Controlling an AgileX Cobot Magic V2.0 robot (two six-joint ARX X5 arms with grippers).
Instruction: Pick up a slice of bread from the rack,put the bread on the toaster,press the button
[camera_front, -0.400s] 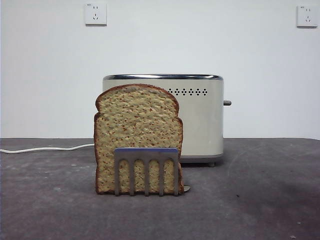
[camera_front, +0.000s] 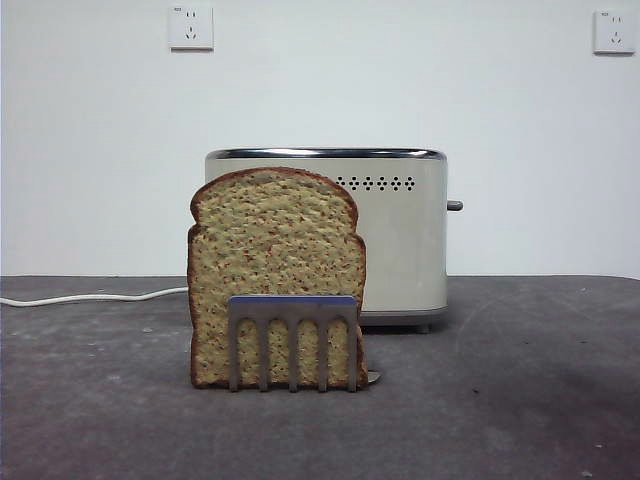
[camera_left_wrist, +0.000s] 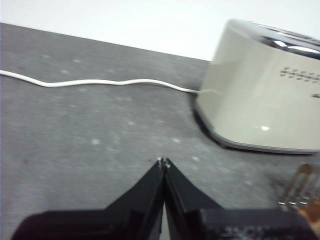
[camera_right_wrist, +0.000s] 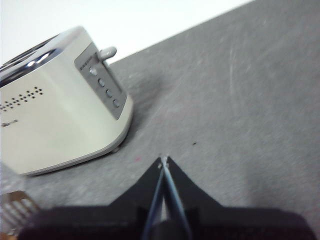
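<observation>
A tan speckled slice of bread (camera_front: 275, 270) stands upright in the small metal rack (camera_front: 292, 340) near the table's front. Behind it sits the cream toaster (camera_front: 400, 240), its grey lever button (camera_front: 455, 206) sticking out of the right side. No arm appears in the front view. My left gripper (camera_left_wrist: 163, 162) hovers shut over bare table, left of the toaster (camera_left_wrist: 265, 95), with the rack's prongs (camera_left_wrist: 297, 187) at the frame's corner. My right gripper (camera_right_wrist: 163, 161) is shut too, over the table on the side of the toaster (camera_right_wrist: 55, 110) where the button (camera_right_wrist: 107, 52) projects.
A white power cord (camera_front: 90, 297) runs along the table from the toaster toward the left; it also shows as the cord (camera_left_wrist: 90, 82) in the left wrist view. Two wall sockets (camera_front: 191, 27) sit high on the white wall behind. The table top is dark grey.
</observation>
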